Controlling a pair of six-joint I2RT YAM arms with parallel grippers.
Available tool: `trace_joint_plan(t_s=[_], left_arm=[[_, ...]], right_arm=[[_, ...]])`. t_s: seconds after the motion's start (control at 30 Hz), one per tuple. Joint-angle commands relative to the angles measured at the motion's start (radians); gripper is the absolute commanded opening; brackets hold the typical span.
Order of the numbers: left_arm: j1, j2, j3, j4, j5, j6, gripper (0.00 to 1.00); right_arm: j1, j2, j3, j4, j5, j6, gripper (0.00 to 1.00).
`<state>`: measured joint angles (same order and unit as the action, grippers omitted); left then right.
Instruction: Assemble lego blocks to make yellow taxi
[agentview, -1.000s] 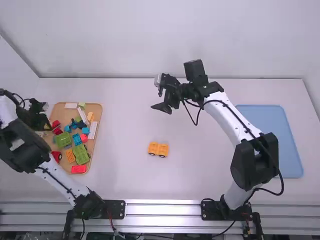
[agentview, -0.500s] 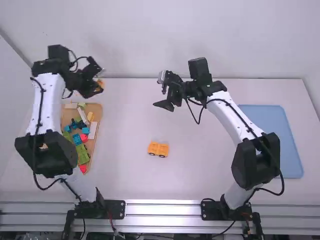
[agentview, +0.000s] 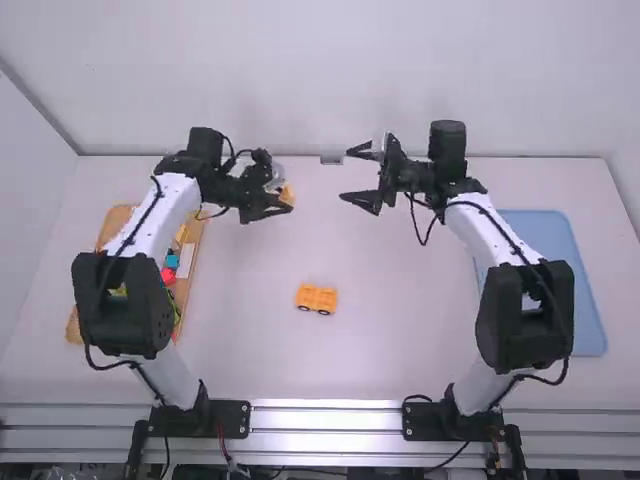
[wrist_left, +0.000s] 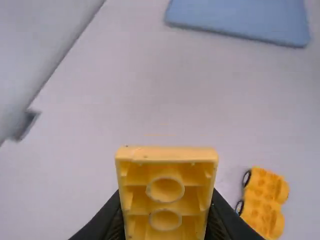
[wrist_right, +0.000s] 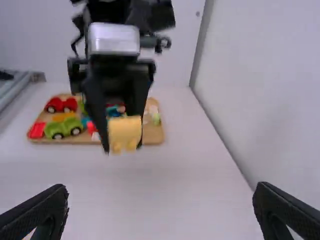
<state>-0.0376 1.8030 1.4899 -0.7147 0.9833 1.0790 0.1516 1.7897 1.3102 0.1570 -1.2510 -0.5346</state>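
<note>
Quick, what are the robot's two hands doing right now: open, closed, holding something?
Left hand: closed on a yellow block, holding it above the table.
Right hand: open, nothing between its fingers.

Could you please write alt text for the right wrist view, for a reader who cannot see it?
The left end effector holds a yellow block above a white table, facing the open right end effector. Beyond, a light-brown tray carries red and green wheeled pieces among other blocks.

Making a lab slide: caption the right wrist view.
Open right gripper faces left gripper holding a yellow block, wooden tray behind.
</note>
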Motion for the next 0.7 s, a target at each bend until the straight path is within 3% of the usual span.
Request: trace_joint_plan(t_s=[0.0, 0.1, 0.37, 0.43, 0.67], left_arm=[[-0.044, -0.02, -0.03, 0.042, 0.152, 0.001, 0.02], [-0.076, -0.02, -0.048, 0.106, 0.158, -0.063, 0.02], [-0.113, -0.063, -0.079, 0.219, 0.154, -0.155, 0.02], [-0.116, -0.064, -0.08, 0.224, 0.184, -0.155, 0.02], [-0.12, -0.064, -0.081, 0.243, 0.267, -0.159, 0.02]], right_arm=[[0.029, -0.015, -0.042, 0.096, -0.062, 0.262, 0.99], [0.05, -0.015, -0.061, 0.154, -0.06, 0.305, 0.99], [0.072, -0.015, -0.066, 0.116, -0.098, 0.299, 0.99], [0.072, -0.015, -0.067, 0.116, -0.143, 0.267, 0.89], [0.094, -0.015, -0.068, 0.097, -0.101, 0.212, 0.87]])
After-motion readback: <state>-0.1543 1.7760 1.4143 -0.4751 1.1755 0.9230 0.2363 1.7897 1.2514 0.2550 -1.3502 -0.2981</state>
